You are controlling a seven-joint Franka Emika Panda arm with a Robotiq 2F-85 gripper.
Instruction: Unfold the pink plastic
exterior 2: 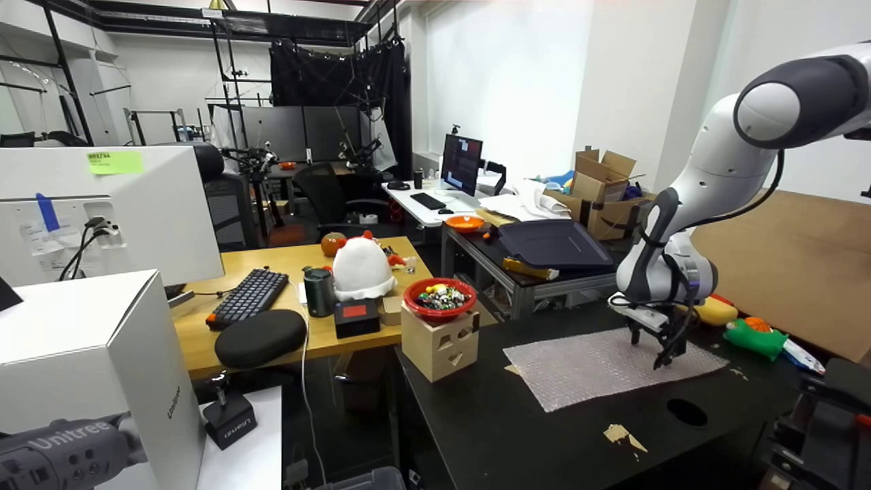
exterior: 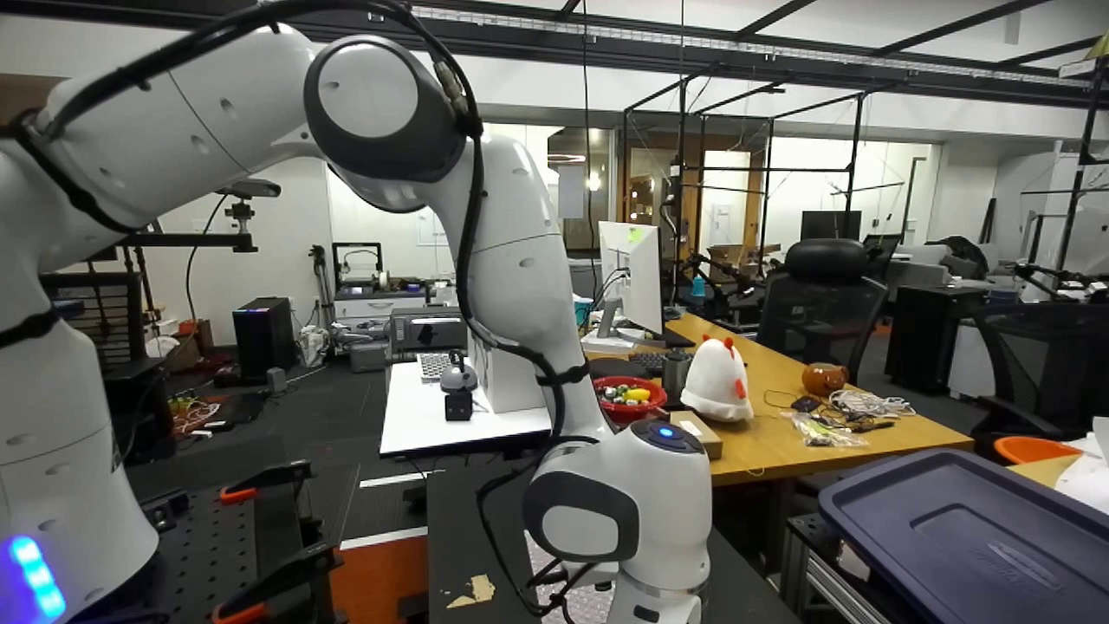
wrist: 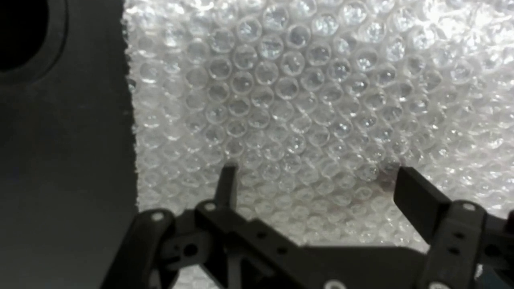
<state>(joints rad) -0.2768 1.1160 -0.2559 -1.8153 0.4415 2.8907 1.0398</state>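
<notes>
Well left of the fingers (wrist: 419, 200), as an exterior view has it, stand a white box (exterior 2: 75, 327) and the back of a white monitor (exterior 2: 163, 224). Less far left of them, a dark keyboard (exterior 2: 252, 296), a dark tumbler (exterior 2: 318, 294) and a white plush toy (exterior 2: 360, 272) share a wood-coloured table (exterior 2: 265, 257). Nearer is a wooden box (exterior 2: 422, 347) with cut-out shapes, a red bowl (exterior 2: 441, 316) of small mixed pieces (exterior 2: 442, 297) on top. Behind the fingers and to their left lies a dark lid (exterior 2: 554, 245). The pink plastic (exterior 2: 578, 371), a sheet of bubble wrap, lies flat on the black table (exterior 2: 490, 415), reaching from left of the fingers, beneath them, to just past them on the right. The fingers are spread wide and point down over its right part, the sheet showing between them in the wrist view; whether they touch it I cannot tell. Near them on the right sit a yellow object (exterior 2: 716, 312) and a green toy (exterior 2: 752, 341) with an orange ball (exterior 2: 757, 324)
</notes>
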